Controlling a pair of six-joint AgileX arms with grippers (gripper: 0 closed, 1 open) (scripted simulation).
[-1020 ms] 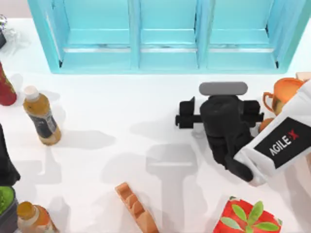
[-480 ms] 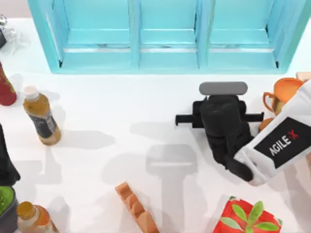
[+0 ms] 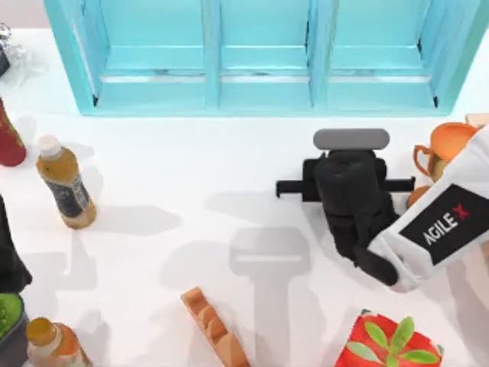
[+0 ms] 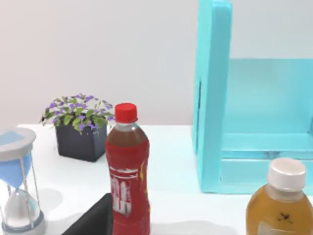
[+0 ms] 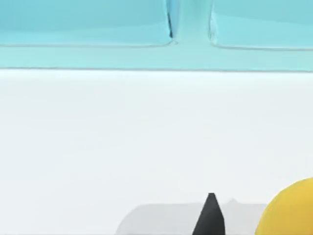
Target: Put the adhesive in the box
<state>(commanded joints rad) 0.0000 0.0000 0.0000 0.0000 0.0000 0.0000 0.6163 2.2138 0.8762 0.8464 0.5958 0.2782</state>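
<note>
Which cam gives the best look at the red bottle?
Left wrist view: the red bottle stands upright, cap to label in frame. Top view catches a sliver of it at its left edge. Right wrist view faces the blue box.

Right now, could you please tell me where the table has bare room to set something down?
The widest bare patch is mid-table, between the blue box, the tea bottle and the orange rack. The strip before the box is also free. The left edge is crowded with bottles, and the right side holds the right tool, an orange cup and a red carton.
</note>
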